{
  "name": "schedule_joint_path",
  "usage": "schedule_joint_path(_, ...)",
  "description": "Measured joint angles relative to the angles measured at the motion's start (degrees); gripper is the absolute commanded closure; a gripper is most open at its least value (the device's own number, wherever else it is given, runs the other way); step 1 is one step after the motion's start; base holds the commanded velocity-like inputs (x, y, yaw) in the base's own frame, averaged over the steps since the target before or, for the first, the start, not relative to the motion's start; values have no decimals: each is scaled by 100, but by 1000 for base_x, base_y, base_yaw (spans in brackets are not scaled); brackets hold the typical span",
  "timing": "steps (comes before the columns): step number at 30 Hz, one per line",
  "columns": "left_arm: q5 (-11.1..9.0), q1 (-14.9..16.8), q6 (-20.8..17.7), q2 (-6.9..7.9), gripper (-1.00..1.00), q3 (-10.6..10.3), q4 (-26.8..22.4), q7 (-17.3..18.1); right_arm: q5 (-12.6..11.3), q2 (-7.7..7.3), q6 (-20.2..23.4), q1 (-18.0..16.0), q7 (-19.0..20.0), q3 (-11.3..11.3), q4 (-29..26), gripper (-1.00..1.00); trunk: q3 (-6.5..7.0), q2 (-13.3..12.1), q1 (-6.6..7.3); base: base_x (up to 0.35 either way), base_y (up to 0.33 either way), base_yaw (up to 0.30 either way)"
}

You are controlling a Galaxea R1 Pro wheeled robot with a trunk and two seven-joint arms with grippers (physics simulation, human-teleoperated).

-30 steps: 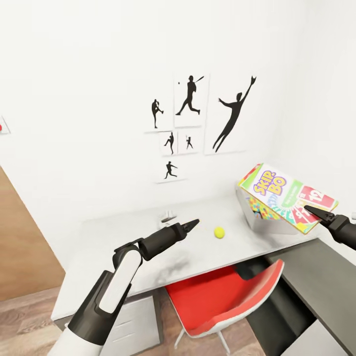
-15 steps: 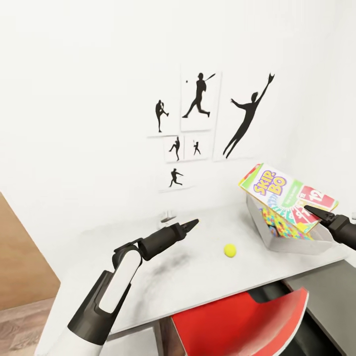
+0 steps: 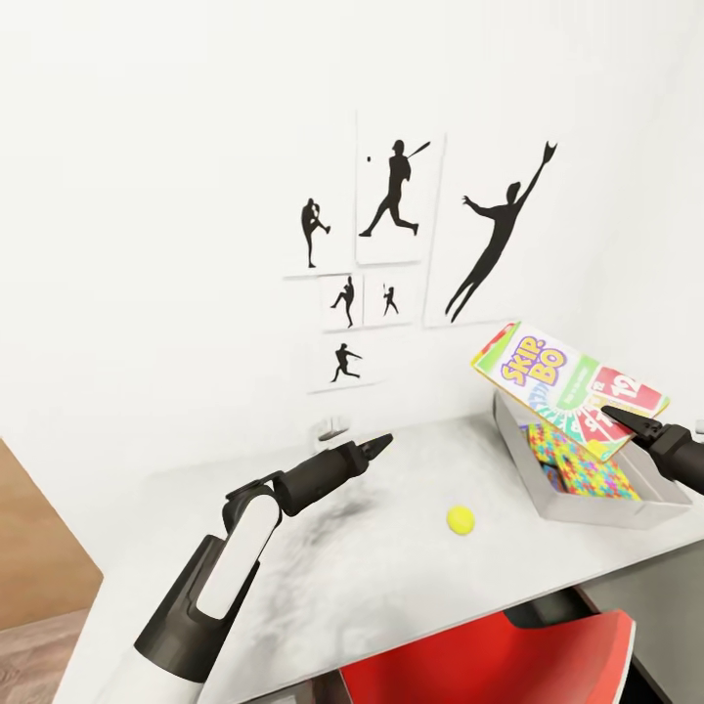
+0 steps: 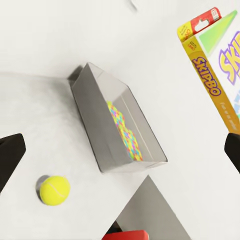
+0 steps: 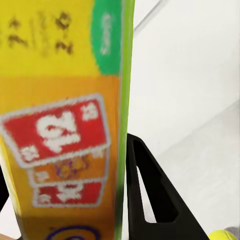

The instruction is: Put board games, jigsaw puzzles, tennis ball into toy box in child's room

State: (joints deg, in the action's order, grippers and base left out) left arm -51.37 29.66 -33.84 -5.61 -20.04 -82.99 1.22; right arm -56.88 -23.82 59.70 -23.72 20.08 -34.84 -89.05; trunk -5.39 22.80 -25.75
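Your right pincer (image 3: 618,418) grips the flat yellow-green-red SKIP-BO box (image 3: 565,388); lower it flat into the shallow grey tray (image 3: 587,508) at 3 o'clock. Your left pincer (image 3: 383,443) looks open.

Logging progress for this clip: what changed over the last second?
Mostly the view: the camera shifted, so the toy box now shows the puzzles inside. The right gripper still holds the SKIP-BO box above it; tennis ball still on the table; left gripper unchanged.
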Motion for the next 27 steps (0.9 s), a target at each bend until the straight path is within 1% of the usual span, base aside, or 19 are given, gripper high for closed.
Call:
schedule_joint_path(6,3,0,1,-3,-100,-7,-2,-15,11,1,-1,0,0,4,0,100,0,0,0,24,-173,0)
schedule_joint_path(23,3,0,5,1,-100,-12,-19,-23,78,7,-17,5,-1,21,0,100,0,0,0,4,-258,0)
schedule_joint_path(27,1,-2,3,1,-100,-10,-20,-11,73,8,-20,6,0,29,0,100,0,0,0,0,-157,0)
